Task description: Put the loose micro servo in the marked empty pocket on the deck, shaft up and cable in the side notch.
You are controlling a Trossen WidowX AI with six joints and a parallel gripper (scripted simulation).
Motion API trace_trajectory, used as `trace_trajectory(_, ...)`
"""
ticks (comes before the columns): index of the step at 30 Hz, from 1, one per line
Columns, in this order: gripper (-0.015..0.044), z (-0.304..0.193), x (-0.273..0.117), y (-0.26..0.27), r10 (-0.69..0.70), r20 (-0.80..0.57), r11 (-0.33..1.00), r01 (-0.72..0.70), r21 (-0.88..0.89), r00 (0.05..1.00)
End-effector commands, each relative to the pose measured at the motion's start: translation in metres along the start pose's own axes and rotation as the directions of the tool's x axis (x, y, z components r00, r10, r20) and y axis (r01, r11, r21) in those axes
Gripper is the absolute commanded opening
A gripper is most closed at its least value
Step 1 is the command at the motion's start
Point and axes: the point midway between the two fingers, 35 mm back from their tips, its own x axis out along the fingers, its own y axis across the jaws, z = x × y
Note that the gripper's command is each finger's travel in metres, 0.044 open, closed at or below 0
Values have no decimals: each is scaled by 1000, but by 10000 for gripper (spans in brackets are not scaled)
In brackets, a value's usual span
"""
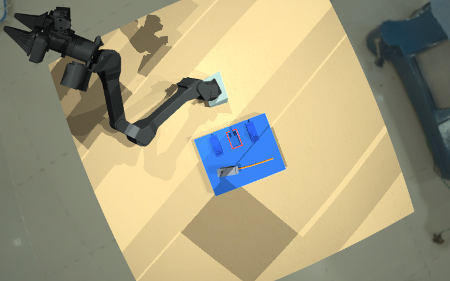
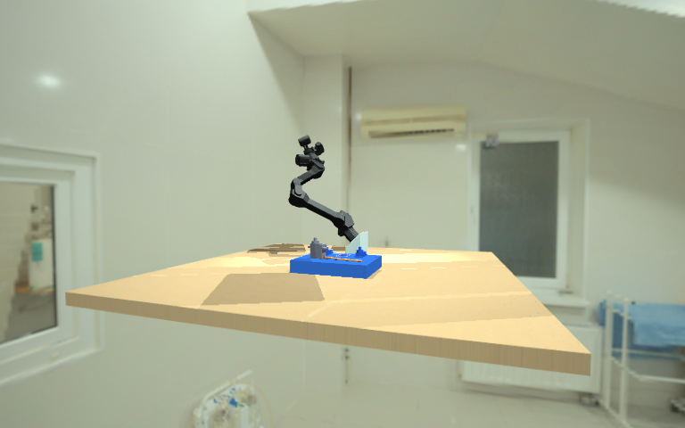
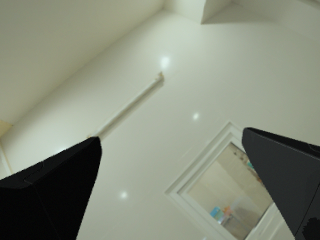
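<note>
The loose micro servo [image 1: 227, 171] stood upright on the blue deck [image 1: 262, 172], probably light, rigid and best pinched across its body, cable [image 1: 256, 163] trailing, while the hand [image 1: 13, 23] stood apart, empty, far off.

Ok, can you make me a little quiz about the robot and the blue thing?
1. True or false: the gripper is open and holds nothing.
2. The loose micro servo lies: A) in the red-marked pocket, B) on the blue deck outside it, C) on the table.
3. What colour is the servo's cable?

Key: 1 true; 2 B; 3 orange.
</note>
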Motion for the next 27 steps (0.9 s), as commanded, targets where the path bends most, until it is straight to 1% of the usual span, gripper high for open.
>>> trace_trajectory(1,426,1,0,0,0,2,1000,0,-1,1000)
trace_trajectory(2,440,3,0,0,-1,9,1000,1,-4,1000)
trace_trajectory(8,440,30,-3,4,4,99,998,3,-69,995)
trace_trajectory(16,440,53,-12,10,1,177,989,25,-146,984)
trace_trajectory(27,440,102,-28,28,44,343,965,49,-259,938)
